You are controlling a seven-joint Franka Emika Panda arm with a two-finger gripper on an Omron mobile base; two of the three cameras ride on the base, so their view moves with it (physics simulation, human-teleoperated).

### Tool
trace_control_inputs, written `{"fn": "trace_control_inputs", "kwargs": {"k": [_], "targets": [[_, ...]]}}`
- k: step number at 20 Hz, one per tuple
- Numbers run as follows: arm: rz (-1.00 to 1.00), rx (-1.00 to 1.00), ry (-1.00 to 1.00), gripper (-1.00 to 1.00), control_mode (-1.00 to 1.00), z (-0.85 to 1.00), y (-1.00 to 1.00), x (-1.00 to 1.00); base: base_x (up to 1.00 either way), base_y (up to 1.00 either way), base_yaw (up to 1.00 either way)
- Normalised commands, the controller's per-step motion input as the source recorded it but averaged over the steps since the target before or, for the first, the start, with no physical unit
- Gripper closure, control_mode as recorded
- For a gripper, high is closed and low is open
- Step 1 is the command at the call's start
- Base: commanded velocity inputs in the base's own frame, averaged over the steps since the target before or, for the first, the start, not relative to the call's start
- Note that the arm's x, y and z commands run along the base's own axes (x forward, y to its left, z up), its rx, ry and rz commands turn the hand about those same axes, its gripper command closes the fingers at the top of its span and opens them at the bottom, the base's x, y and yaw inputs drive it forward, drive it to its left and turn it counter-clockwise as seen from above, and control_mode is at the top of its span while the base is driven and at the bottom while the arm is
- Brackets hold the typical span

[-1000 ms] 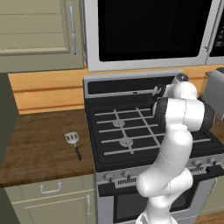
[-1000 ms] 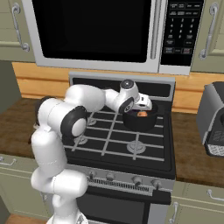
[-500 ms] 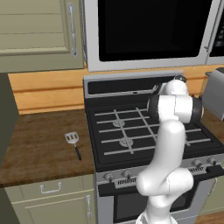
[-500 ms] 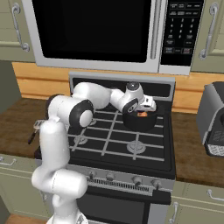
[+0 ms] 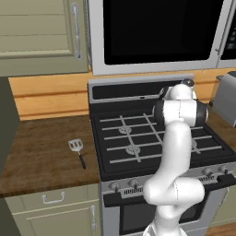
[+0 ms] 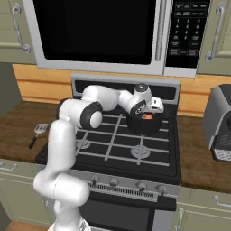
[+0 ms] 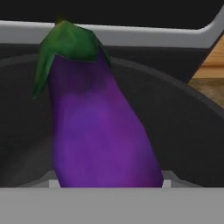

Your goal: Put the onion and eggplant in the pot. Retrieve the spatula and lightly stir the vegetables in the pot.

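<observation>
The arm reaches across the stove [image 6: 113,149] to its rear right burner, where the pot [image 6: 143,125] stands. The gripper [image 6: 151,111] hangs directly over the pot's mouth. A spot of orange, the onion [image 6: 146,116], shows at the pot's rim just beneath the hand. In the hand view the eggplant [image 7: 98,127] stands close before the camera, purple body below, green cap at top, with the pot's dark curved wall [image 7: 183,118] behind it on both sides. Whether the jaws are clamped on the eggplant or standing apart cannot be told, since the fingertips are hidden. Whether the eggplant rests on the pot's floor or hangs clear of it cannot be told either. The spatula [image 5: 77,150] lies flat on the wooden counter [image 5: 37,156] left of the stove, near the stove's left edge, slotted head toward the back wall, black handle toward the counter's front edge. It also shows at the left in the right base view [image 6: 38,132].
</observation>
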Motion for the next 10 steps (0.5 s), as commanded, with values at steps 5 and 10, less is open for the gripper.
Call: {"fn": "trace_control_inputs", "kwargs": {"k": [5,10], "targets": [[0.00,0.00,0.00,-1.00,-1.00,-0.03,-0.03,-0.38,0.00,0.00,0.00],[0.00,0.00,0.00,-1.00,-1.00,0.00,0.01,-0.49,0.00,0.00,0.00]]}}
